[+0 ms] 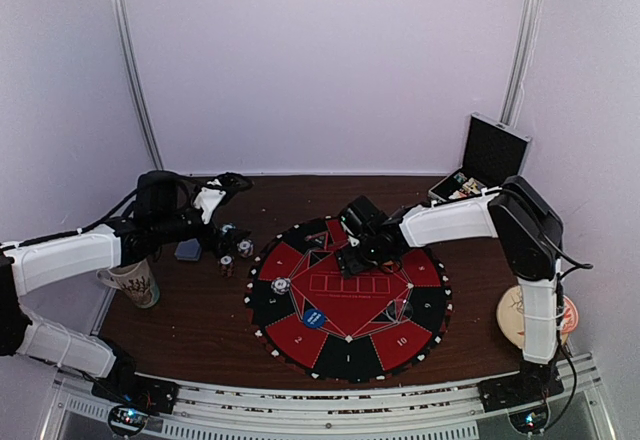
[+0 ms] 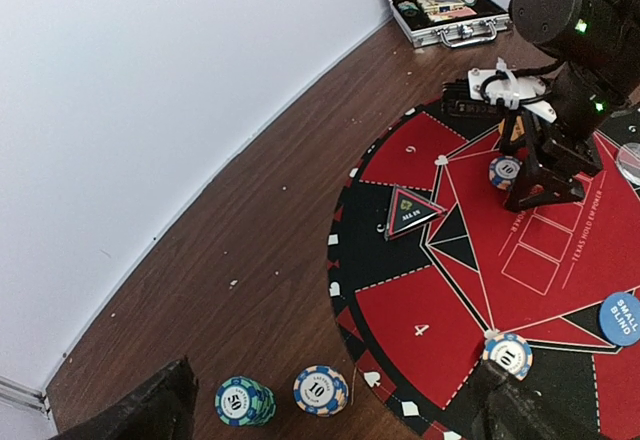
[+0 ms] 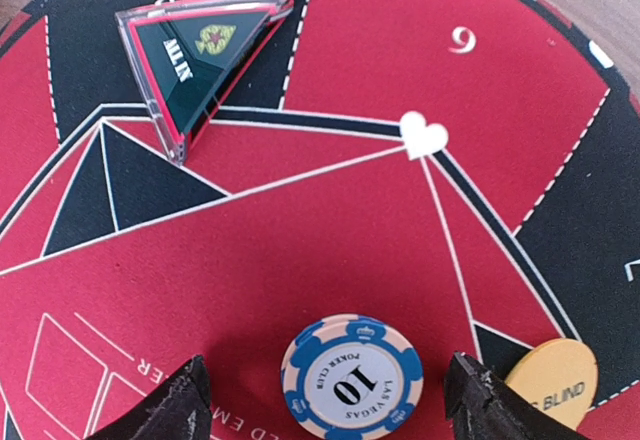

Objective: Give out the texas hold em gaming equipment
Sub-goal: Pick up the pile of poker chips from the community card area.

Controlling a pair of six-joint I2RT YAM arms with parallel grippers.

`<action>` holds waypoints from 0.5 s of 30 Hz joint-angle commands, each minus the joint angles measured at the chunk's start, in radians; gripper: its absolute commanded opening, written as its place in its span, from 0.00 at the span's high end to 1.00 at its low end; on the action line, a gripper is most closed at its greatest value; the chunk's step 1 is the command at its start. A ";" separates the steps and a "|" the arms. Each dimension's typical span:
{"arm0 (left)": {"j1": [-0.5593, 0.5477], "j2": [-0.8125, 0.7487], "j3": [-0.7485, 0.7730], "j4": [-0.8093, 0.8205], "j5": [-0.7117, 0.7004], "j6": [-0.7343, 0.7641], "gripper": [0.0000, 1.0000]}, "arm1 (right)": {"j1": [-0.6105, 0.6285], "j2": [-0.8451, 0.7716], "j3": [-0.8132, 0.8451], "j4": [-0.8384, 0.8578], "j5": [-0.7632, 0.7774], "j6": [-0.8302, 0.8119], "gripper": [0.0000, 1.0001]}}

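Observation:
A round red and black poker mat (image 1: 350,300) lies mid-table. My right gripper (image 1: 358,255) hovers low over its far part, open, its fingertips either side of a blue-and-cream "10" chip (image 3: 351,376) without touching it. An orange big-blind disc (image 3: 558,380) lies beside the right fingertip. My left gripper (image 1: 225,240) is open and empty above two chip stacks on the wood left of the mat: a teal "50" stack (image 2: 243,401) and a "10" stack (image 2: 321,390). Another "10" chip (image 2: 507,354) and the blue small-blind disc (image 2: 622,317) lie on the mat. A grey-blue card deck (image 1: 187,250) lies under the left arm.
A triangular "ALL IN" marker (image 3: 200,55) sits on the mat's far left. The open silver-edged case (image 1: 480,165) stands at the back right. A patterned mug (image 1: 135,282) stands at the left edge. A round coaster (image 1: 520,315) lies by the right arm's base. A clear disc (image 1: 398,310) lies on the mat.

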 commanded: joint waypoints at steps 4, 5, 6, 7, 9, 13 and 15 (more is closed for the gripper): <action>0.006 -0.015 -0.015 0.054 0.009 0.000 0.02 | -0.004 0.031 -0.002 -0.009 -0.017 0.000 0.20; 0.006 -0.013 -0.016 0.055 0.009 0.001 0.02 | -0.004 0.032 -0.002 -0.011 -0.017 -0.001 0.21; 0.006 -0.013 -0.017 0.056 0.007 0.001 0.02 | -0.004 0.033 -0.002 -0.012 -0.017 0.000 0.21; 0.007 -0.012 -0.017 0.056 0.007 0.001 0.02 | -0.004 0.032 -0.003 -0.013 -0.018 -0.001 0.22; 0.005 -0.012 -0.017 0.056 0.007 0.001 0.02 | -0.004 0.031 -0.005 -0.016 -0.018 0.000 0.24; 0.005 -0.011 -0.017 0.057 0.005 0.002 0.02 | -0.004 0.026 -0.010 -0.016 -0.016 -0.001 0.28; 0.006 -0.010 -0.018 0.058 0.005 0.002 0.02 | -0.004 0.027 -0.010 -0.016 -0.016 -0.001 0.30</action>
